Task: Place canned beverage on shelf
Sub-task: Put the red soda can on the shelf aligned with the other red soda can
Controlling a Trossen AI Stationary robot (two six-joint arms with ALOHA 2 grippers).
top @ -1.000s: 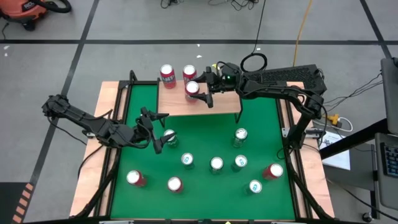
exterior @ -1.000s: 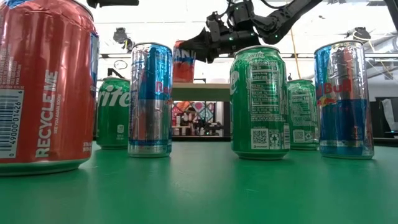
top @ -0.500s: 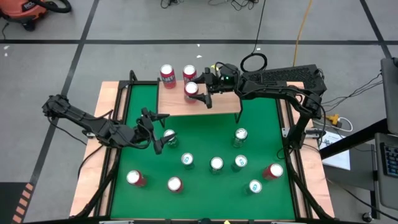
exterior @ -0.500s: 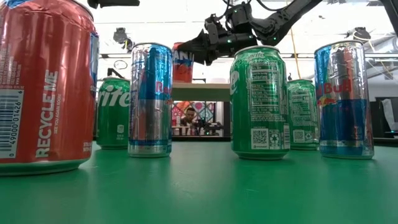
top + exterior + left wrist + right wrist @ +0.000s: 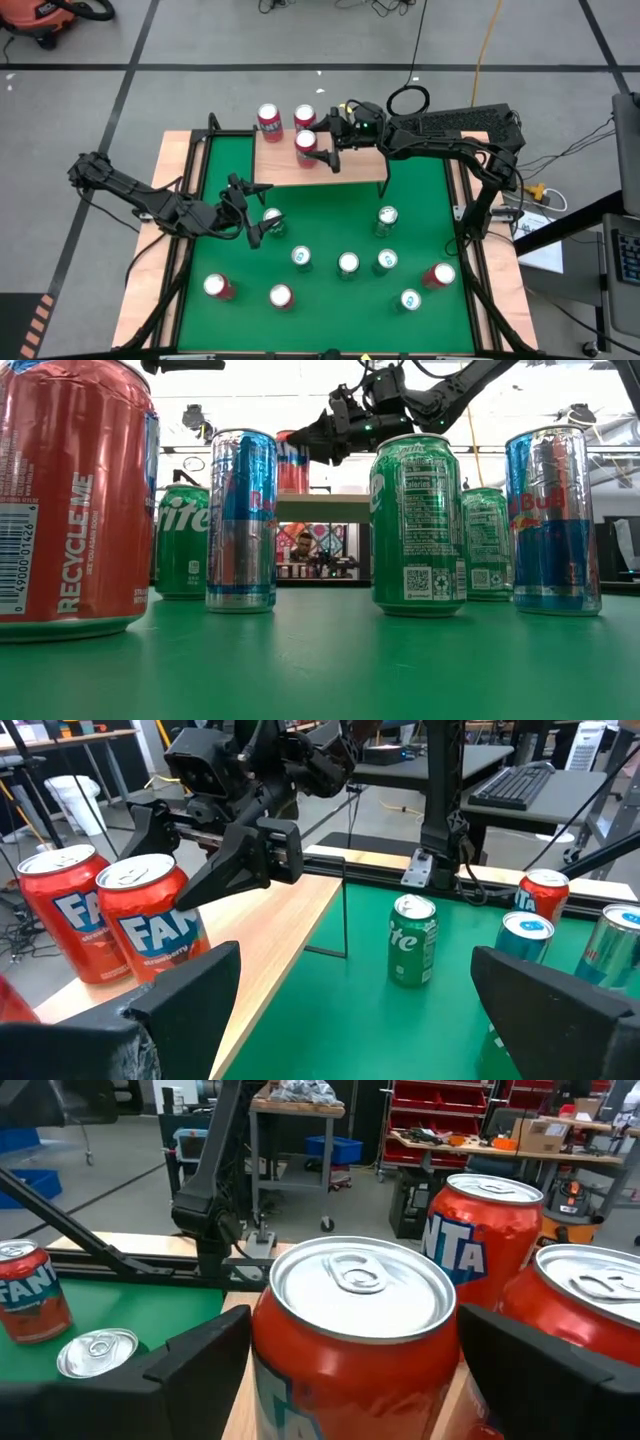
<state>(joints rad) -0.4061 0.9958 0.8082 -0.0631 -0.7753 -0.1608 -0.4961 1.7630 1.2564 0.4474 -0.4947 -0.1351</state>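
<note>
The right gripper (image 5: 318, 150) reaches over the shelf (image 5: 350, 168), its two dark fingers (image 5: 200, 1365) set either side of a red Fanta can (image 5: 306, 146) with the silver lid between them. From the right wrist view the fingers flank the can closely, but whether they press on it or stand just off its sides I cannot tell. The can stands upright on the light-wood board, near the board's front edge.

Just beyond the gripper, farther back on the same board, two more red Fanta cans (image 5: 270, 120) stand upright side by side, close to the one between the fingers. In the left wrist view the nearest pair shows on the wood with the right arm's fingers beside one of them.

Below the shelf the green table (image 5: 330, 215) carries the rest of the cans, well apart from the right gripper: a silver-topped can (image 5: 271, 218) toward the left arm, a green Sprite can (image 5: 387, 217) on the near side of the shelf's leg, then a loose row of green and silver cans, and red ones at the table's front.

The left gripper (image 5: 252, 215) hangs high over the table beside that silver-topped can, its fingers spread wide and holding nothing.
</note>
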